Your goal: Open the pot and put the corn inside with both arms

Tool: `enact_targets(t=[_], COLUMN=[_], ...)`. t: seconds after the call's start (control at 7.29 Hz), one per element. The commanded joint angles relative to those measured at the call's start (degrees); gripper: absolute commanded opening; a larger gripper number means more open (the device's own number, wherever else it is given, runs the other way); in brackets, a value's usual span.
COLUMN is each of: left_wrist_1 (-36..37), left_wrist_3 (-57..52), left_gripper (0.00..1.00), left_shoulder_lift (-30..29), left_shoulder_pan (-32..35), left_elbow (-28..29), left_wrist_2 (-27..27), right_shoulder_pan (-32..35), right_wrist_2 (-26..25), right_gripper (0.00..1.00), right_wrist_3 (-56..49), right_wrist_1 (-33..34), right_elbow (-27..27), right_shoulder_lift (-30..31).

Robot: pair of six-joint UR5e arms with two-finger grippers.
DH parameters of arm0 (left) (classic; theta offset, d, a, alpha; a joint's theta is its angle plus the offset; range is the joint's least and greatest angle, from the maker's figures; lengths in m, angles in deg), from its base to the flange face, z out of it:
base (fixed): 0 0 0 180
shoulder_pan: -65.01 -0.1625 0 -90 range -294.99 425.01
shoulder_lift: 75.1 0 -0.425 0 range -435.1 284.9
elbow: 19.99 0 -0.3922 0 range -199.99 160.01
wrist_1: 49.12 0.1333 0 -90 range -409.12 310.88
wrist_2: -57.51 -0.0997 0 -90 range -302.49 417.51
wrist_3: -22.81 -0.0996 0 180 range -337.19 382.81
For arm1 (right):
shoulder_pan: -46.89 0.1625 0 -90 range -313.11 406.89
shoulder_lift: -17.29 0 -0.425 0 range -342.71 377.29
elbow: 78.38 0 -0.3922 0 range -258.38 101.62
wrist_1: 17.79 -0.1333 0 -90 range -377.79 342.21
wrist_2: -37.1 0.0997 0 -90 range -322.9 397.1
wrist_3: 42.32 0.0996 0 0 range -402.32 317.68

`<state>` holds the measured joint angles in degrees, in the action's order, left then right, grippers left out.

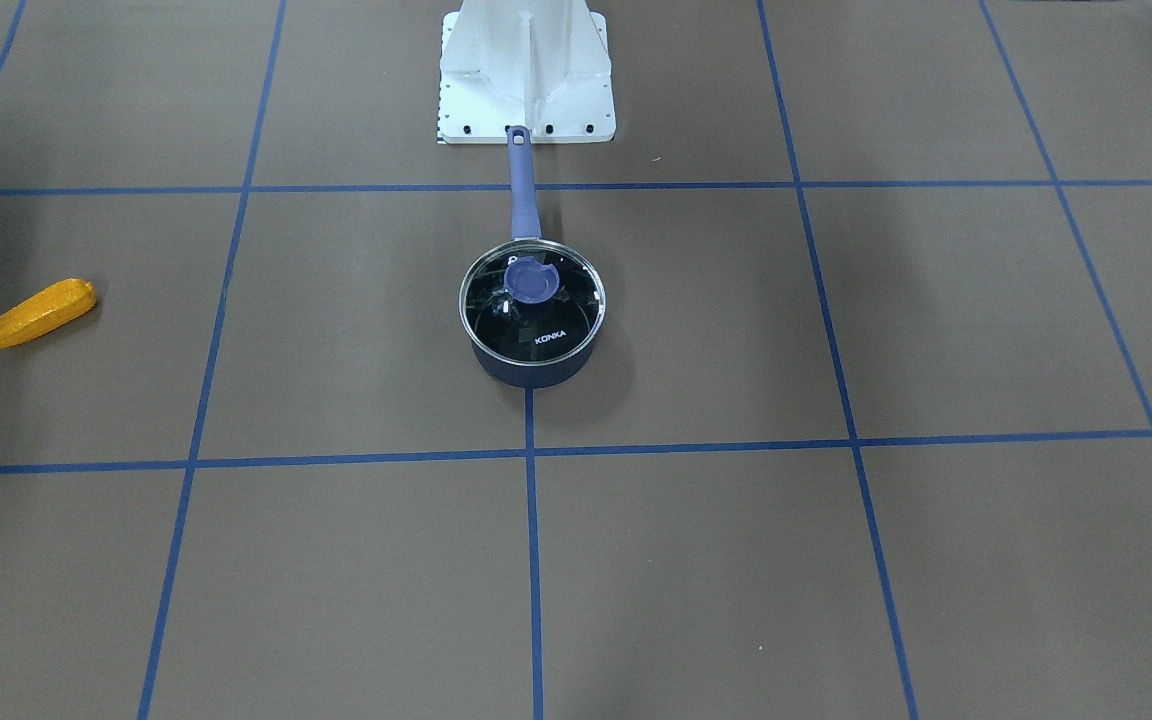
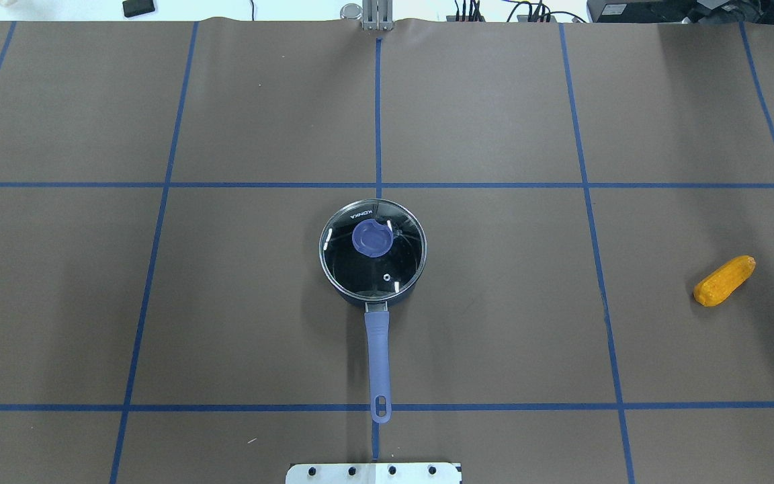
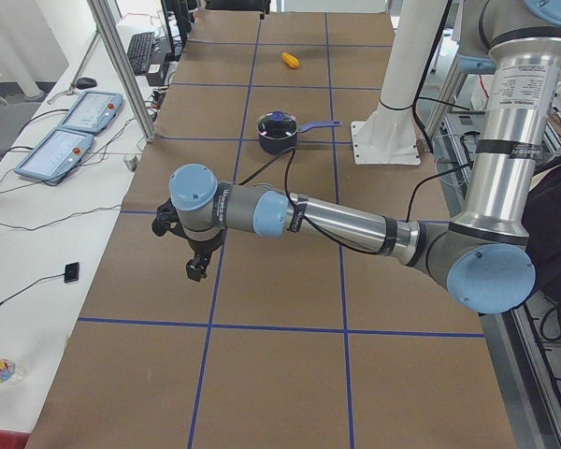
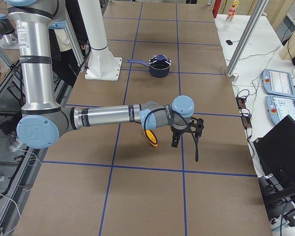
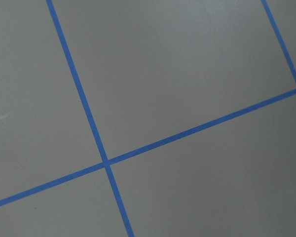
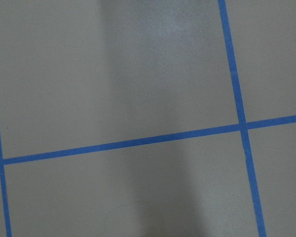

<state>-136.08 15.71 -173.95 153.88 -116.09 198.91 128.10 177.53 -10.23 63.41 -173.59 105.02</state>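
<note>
Front view: pot [image 1: 528, 372] sitting at centre, lid [image 1: 533, 310] resting on it; corn [image 1: 39, 313] lying well apart, on robot's right side.
Left view: left gripper [image 3: 196, 254] hovering over table [image 3: 280, 374]; cannot tell jaw state.
Right view: right gripper [image 4: 183, 135] hanging near corn; cannot tell jaw state.

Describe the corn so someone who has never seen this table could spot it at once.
In the overhead view, start at the white base plate at the bottom edge; the pot sits straight ahead of it. Far to the robot's right lies the corn, alone in its taped square, the only orange-yellow, tapered thing.
</note>
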Motion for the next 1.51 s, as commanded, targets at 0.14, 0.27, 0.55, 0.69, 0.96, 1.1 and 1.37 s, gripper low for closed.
enact_targets(t=[0.14, 0.27, 0.55, 0.69, 0.96, 1.1, 1.37], left_wrist_1=[0.2, 0.3, 0.3, 0.3, 0.3, 0.3, 1.5], left_wrist_3=[20.7, 29.1, 43.6, 50.1, 62.9, 68.5, 75.4], left_gripper=[0.98, 0.98, 0.98, 0.98, 0.98, 0.98, 0.98], left_shoulder_lift=[-3.8, -5.3, -10.4, -12.8, -18.4, -20.6, -25.3], left_shoulder_pan=[-8.6, -13.3, -19.2, -22.7, -30.6, -34.5, -41.7], left_elbow=[-7.7, -10.7, -13.3, -14.4, -15.3, -15.8, -15.1], left_wrist_2=[-0.2, -0.7, -1.7, -3.6, -8.4, -11.1, -16.7], right_shoulder_pan=[-4.2, -5.3, -7.9, -9.9, -12.5, -13.8, -15.7], right_wrist_2=[-1.6, -3.7, -3.9, -5.8, -6.6, -6.5, -5.4], right_gripper=[1.00, 1.00, 1.00, 1.00, 1.00, 1.00, 1.00], right_wrist_3=[6.8, 8.1, 9.6, 12.5, 13.3, 13.4, 13.3], right_wrist_1=[-0.3, -0.4, -1.1, -4.1, -5.3, -5.3, -7.0], right_elbow=[-3.8, -5.1, -5.2, -5.2, -5.3, -5.7, -5.7], right_shoulder_lift=[3.0, 3.8, 5.2, 5.3, 5.3, 6.0, 8.2])
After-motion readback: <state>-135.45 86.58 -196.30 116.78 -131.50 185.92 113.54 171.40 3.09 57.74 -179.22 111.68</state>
